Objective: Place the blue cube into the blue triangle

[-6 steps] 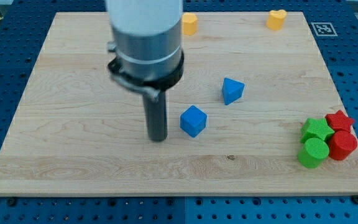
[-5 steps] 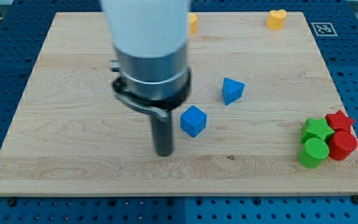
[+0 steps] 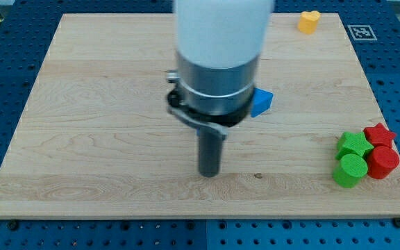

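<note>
My tip [image 3: 209, 173] rests on the wooden counter [image 3: 82, 153], near the view's bottom and a bit right of the middle. There are no fingers here, just the rod. The blue cube cannot be seen; the arm's big body hides that spot. Well off to the view's right sit a green cylinder [image 3: 351, 170], a red cylinder [image 3: 383, 162], a green star [image 3: 354, 144] and a red star [image 3: 380, 133], all close together. Farther back, the blue triangle [image 3: 261, 103] peeks out beside the arm. At the view's top right sits a yellow heart [image 3: 309, 21].

The blue triangle [image 3: 262, 103] lies right of centre on the worktop, most of it showing past the arm. The blue cube is hidden.
</note>
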Robot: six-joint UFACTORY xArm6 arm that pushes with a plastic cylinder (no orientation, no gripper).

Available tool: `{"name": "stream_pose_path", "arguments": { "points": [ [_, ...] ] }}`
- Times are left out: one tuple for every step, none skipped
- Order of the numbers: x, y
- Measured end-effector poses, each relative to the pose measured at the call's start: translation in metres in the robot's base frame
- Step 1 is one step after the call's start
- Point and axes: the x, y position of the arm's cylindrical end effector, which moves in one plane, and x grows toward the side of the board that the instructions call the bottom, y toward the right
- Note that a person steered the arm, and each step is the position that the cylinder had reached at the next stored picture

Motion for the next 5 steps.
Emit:
{"name": "stream_pose_path", "arguments": {
  "points": [
    [-0.032, -0.008],
    [-0.071, 0.015],
    [-0.097, 0.046],
    [-0.09, 0.036],
    [-0.089, -0.014]
  ]
}}
